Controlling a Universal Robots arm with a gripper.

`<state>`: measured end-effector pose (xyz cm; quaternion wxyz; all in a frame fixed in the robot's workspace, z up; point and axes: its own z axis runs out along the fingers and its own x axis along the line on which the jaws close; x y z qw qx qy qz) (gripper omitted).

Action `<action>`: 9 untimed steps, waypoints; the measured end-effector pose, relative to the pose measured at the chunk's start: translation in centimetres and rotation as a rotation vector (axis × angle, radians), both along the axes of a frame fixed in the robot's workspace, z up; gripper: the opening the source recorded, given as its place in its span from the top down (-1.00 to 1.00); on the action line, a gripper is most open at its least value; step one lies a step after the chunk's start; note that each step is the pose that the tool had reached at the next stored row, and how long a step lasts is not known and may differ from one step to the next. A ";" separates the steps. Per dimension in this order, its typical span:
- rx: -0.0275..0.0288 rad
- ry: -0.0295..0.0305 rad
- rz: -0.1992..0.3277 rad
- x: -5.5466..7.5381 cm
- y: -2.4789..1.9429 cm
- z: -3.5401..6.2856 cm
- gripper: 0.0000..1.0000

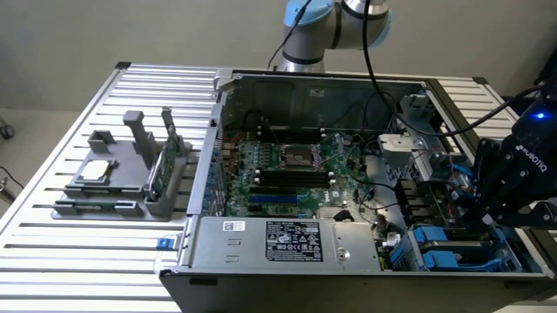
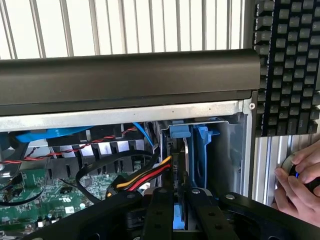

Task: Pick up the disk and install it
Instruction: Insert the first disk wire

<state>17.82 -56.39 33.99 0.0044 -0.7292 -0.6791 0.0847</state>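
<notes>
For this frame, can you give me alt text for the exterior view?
An open computer case lies on a slatted table, with the end effector low over blue drive carriers at the view's right. A grey stand with parts sits at the left.

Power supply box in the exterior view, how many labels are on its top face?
2: a small white label near the power supply's end on the exterior view's left, and a larger black label beside it, toward the middle.

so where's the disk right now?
In the exterior view, the disk sits in the drive bay at the open computer case's near right corner, beneath the hand.
</notes>
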 end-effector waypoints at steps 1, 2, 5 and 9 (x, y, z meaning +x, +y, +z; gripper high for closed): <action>-0.0011 0.0000 0.001 0.0 0.04 -0.02 0.67; -0.0022 0.0000 0.003 0.0 0.08 -0.06 0.67; -0.0072 0.0008 0.007 0.0 0.11 -0.09 0.67; -0.0117 0.0015 0.012 0.0 0.14 -0.13 0.67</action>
